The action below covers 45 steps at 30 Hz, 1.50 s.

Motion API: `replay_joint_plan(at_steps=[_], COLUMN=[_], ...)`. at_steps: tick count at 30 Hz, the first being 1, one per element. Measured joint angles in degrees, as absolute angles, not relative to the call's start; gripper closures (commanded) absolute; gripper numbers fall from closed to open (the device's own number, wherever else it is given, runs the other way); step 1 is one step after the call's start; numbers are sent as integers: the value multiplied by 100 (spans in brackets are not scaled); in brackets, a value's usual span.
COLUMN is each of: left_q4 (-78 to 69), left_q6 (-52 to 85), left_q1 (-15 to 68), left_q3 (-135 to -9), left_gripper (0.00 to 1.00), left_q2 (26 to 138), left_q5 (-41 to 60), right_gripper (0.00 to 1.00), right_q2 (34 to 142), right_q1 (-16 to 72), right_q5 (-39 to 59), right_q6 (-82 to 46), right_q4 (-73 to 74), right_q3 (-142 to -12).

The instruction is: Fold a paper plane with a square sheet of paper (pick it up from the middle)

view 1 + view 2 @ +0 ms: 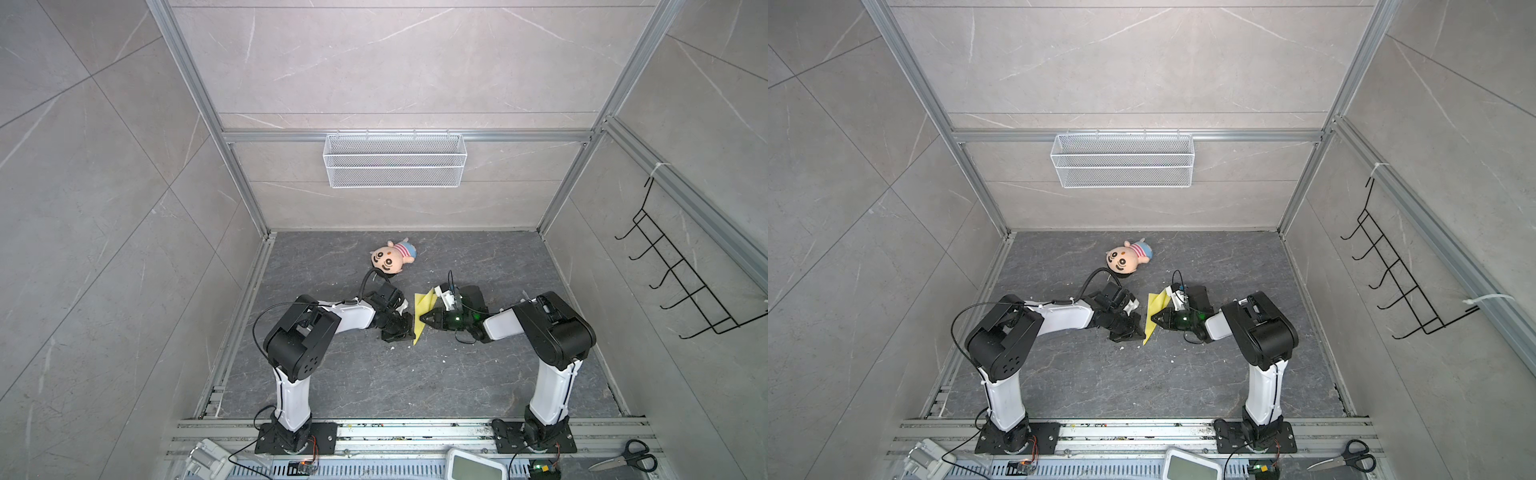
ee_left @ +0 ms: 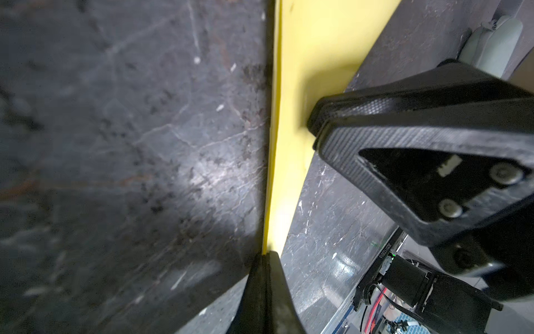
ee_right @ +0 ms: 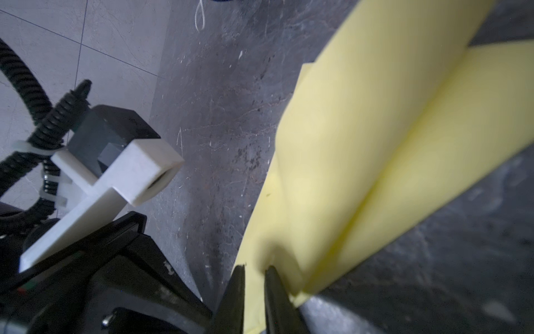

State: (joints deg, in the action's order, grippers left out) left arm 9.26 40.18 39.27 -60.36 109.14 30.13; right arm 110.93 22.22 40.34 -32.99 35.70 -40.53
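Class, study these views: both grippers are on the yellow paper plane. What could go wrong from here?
The left gripper pinches the paper plane, and the right gripper is part open around it; if both pinch, pulling apart could tear it. The left grips only a thin edge, so it may slip free.

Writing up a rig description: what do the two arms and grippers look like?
Both the left arm and right arm have white links, black joints, black base plates and black cables. The left gripper and right gripper are black with wedge-shaped fingers; white camera brackets sit at the wrists.
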Motion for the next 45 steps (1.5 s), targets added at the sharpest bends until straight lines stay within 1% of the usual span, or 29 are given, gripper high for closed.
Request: replay_joint_plan(at_steps=[5, 10, 12, 16, 20, 28, 33, 39, 45], left_q4=[1050, 1100, 1149, 1094, 823, 440, 416, 368, 545], left_q6=[3979, 3953, 3946, 3970, 4040, 4180, 4198, 4195, 3983], left_q1=[3968, 3977, 3953, 3885, 3826, 3756, 3763, 3839, 3889], left_q3=[-6117, -6119, -6119, -6066, -6016, -6014, -6029, -6097, -6139], left_gripper=[95, 85, 80, 74, 73, 72, 72, 72, 73], left_q2=[10930, 10923, 10877, 10632, 10416, 10508, 10674, 10728, 10733], left_q5=[3004, 3004, 2991, 2980, 2985, 2998, 3022, 2995, 2692], right_gripper=[82, 82, 81, 81, 80, 74, 73, 73, 73], right_q2=[11102, 11102, 11100, 11078, 10986, 10696, 10473, 10447, 10447], right_q1=[2222, 2222, 2222, 2233, 2248, 2248, 2248, 2248, 2248], right_q5=[4032, 4029, 4025, 3981, 3835, 3706, 3701, 3662, 3662], right_q6=[-3306, -3387, -3474, -3645, -3756, -3881, -3948, -3948, -3970], right_q4=[3590, 3605, 3614, 3629, 3581, 3450, 3428, 3354, 3299], right_q3=[-4053, -4053, -4053, -4051, -4016, -3900, -3883, -3883, -3885])
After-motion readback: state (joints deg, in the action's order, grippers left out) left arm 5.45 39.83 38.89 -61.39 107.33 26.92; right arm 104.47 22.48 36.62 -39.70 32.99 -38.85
